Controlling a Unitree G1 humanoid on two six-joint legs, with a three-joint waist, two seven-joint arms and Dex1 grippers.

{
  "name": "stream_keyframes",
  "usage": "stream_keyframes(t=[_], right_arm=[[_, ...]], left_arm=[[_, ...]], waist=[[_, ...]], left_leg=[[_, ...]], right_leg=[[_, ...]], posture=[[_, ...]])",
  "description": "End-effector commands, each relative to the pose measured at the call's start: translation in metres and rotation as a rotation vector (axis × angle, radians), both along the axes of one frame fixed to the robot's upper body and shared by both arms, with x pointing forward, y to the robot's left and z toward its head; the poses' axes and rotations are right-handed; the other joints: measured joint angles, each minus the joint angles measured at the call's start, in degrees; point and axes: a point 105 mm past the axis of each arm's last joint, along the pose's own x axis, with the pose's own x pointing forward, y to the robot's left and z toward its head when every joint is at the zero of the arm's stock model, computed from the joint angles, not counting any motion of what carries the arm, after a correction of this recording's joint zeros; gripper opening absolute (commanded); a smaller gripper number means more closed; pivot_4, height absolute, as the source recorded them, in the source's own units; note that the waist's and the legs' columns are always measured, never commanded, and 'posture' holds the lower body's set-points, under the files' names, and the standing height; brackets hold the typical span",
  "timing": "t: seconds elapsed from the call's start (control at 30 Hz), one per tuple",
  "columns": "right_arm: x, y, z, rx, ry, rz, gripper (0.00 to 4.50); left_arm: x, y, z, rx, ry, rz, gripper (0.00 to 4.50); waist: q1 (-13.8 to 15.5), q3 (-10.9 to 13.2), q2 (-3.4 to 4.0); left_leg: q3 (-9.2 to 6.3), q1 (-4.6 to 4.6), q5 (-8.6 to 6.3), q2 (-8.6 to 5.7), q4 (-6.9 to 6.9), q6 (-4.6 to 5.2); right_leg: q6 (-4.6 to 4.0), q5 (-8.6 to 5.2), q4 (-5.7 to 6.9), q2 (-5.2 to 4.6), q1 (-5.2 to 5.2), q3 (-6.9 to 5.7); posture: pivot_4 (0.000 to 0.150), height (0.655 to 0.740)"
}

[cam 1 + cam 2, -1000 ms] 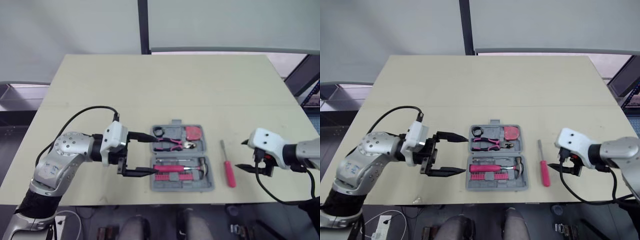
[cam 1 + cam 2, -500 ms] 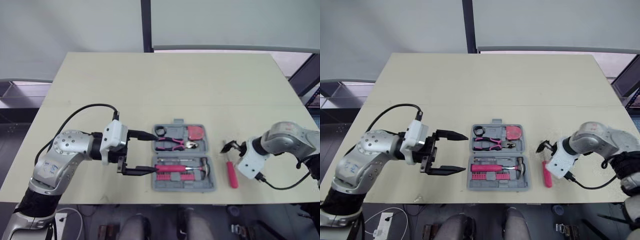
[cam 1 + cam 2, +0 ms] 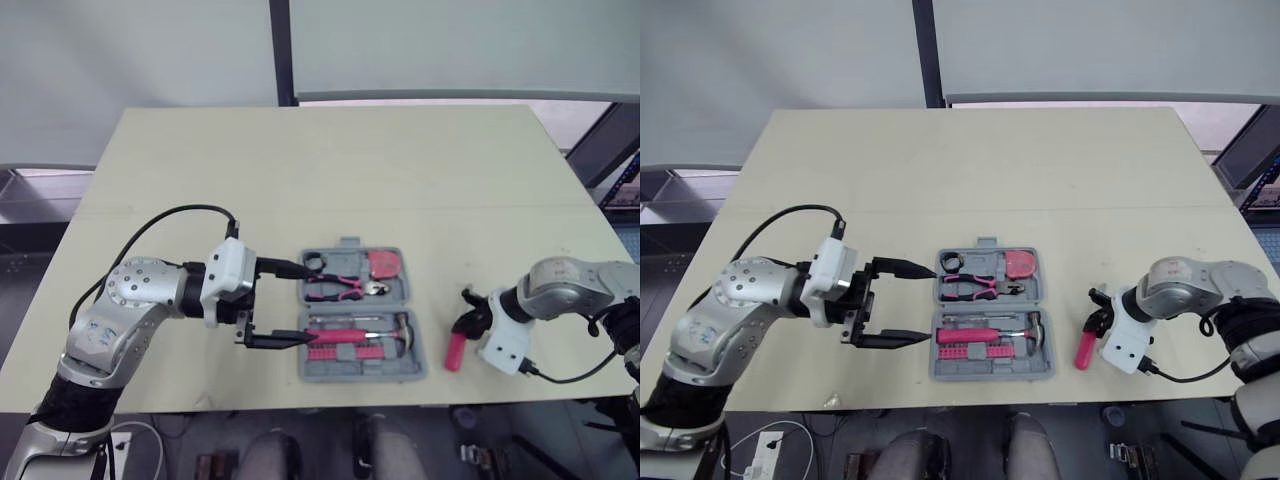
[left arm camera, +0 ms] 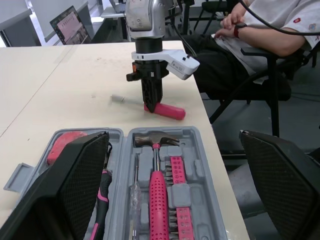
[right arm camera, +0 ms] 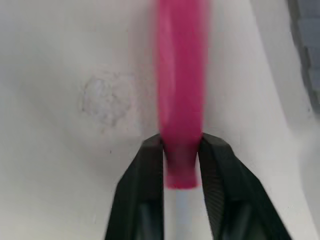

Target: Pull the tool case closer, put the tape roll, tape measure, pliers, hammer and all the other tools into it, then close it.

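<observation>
Hovering with its two fingers spread wide, the left gripper (image 3: pixel 926 303) sits at the left edge of the open grey case (image 3: pixel 417 366). The case lies near the front of the table (image 3: pixel 300 170), with pink pliers (image 3: pixel 335 290), hammer (image 3: pixel 355 334) and tape measure (image 3: pixel 387 265) bedded inside. Just right of the case, the right gripper (image 5: pixel 181 145) clamps the pink screwdriver (image 3: pixel 455 352) at the handle's shaft end. The left wrist view adds a seated person (image 4: pixel 260 30) beyond the table.
</observation>
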Motion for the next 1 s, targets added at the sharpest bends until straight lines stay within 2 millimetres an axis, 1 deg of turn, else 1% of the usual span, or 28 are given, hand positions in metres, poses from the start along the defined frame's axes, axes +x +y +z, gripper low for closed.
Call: stream_keyframes(t=[0.03, 0.1, 0.17, 0.23, 0.33, 0.4, 0.57, 0.7, 0.8, 0.9, 0.93, 1.0], right_arm=[[-0.002, -0.013, 0.010, 0.042, -0.003, -0.112, 0.40], [-0.007, -0.021, 0.016, 0.078, 0.032, -0.252, 0.40], [-0.016, -0.023, 0.024, 0.151, 0.113, -0.464, 0.40], [-0.028, -0.017, 0.034, 0.242, 0.250, -0.697, 0.40], [-0.045, -0.010, 0.043, 0.317, 0.444, -1.020, 0.40], [-0.043, -0.011, 0.043, 0.381, 0.483, -1.222, 0.40], [-0.028, -0.018, 0.036, 0.581, 0.482, -1.669, 0.40], [-0.022, -0.019, 0.031, 0.676, 0.493, -1.908, 0.40], [-0.010, -0.022, 0.028, 0.776, 0.485, -2.077, 0.40], [0.000, -0.020, 0.029, 0.831, 0.456, -2.137, 0.40], [0.001, -0.018, 0.030, 0.845, 0.471, -2.163, 0.40], [0.003, -0.017, 0.030, 0.862, 0.470, -2.186, 0.40]], left_arm=[[-0.001, -0.002, 0.007, -0.007, -0.041, -0.010, 4.50], [0.000, -0.003, 0.007, -0.009, -0.043, -0.011, 4.50], [0.001, -0.004, 0.007, -0.012, -0.045, -0.011, 4.50], [0.002, -0.004, 0.007, -0.016, -0.046, -0.011, 4.50], [0.002, -0.006, 0.007, -0.021, -0.046, -0.013, 4.50], [0.002, -0.007, 0.006, -0.024, -0.046, -0.014, 4.50], [0.000, -0.007, 0.004, -0.028, -0.042, -0.011, 4.50], [0.000, -0.006, 0.003, -0.027, -0.041, -0.008, 4.50], [0.000, -0.007, 0.003, -0.028, -0.041, -0.007, 4.50], [0.001, -0.007, 0.003, -0.028, -0.043, -0.008, 4.50], [0.001, -0.007, 0.004, -0.028, -0.044, -0.008, 4.50], [0.001, -0.007, 0.004, -0.027, -0.045, -0.009, 4.50]], waist=[[0.0, 0.0, 0.00], [0.3, 0.0, 0.01], [0.9, 0.0, 0.06], [1.4, 0.1, 0.09], [1.4, 0.1, 0.11], [1.4, 0.1, 0.10], [1.5, 0.1, 0.10], [1.7, 0.1, 0.12], [1.7, 0.1, 0.12], [1.6, 0.1, 0.14], [1.7, 0.1, 0.14], [1.7, 0.1, 0.14]], left_leg=[[0.00, 0.00, 0.00, 0.00, 0.00, 0.00], [-0.07, -0.03, 0.00, -0.01, 0.00, 0.00], [-0.13, -0.09, 0.01, -0.05, 0.04, 0.03], [-0.18, -0.11, 0.00, -0.04, 0.10, 0.05], [-0.29, -0.12, 0.00, 0.04, 0.29, 0.05], [-0.33, -0.07, -0.01, 0.04, 0.34, 0.05], [-0.44, -0.14, -0.05, -0.08, 0.34, 0.03], [-0.51, -0.31, -0.05, -0.17, 0.35, 0.03], [-0.52, -0.37, -0.04, -0.21, 0.42, 0.05], [-0.49, -0.37, -0.03, -0.21, 0.42, 0.04], [-0.49, -0.37, -0.03, -0.21, 0.41, 0.04], [-0.49, -0.44, -0.03, -0.21, 0.41, 0.04]], right_leg=[[0.00, 0.00, 0.01, -0.01, 0.00, 0.00], [0.00, 0.00, -0.03, -0.02, 0.01, -0.05], [0.01, 0.00, -0.04, -0.09, 0.02, -0.08], [0.03, 0.02, -0.03, -0.13, 0.04, -0.10], [0.00, 0.02, 0.12, -0.33, 0.05, -0.12], [-0.07, -0.01, 0.18, -0.42, 0.08, -0.19], [-0.13, -0.05, 0.15, -0.68, 0.07, -0.38], [-0.12, -0.04, 0.17, -0.75, -0.01, -0.54], [-0.09, -0.02, 0.19, -0.73, -0.01, -0.58], [-0.08, -0.03, 0.23, -0.66, -0.04, -0.57], [-0.08, -0.03, 0.23, -0.58, -0.04, -0.58], [-0.07, -0.02, 0.21, -0.26, -0.08, -0.58]], posture=[[0.150, 0.7400], [0.150, 0.7400], [0.150, 0.7400], [0.150, 0.7400], [0.150, 0.7400], [0.150, 0.7400], [0.150, 0.7400], [0.150, 0.7400], [0.150, 0.7400], [0.150, 0.7400], [0.150, 0.7400], [0.150, 0.7400]])
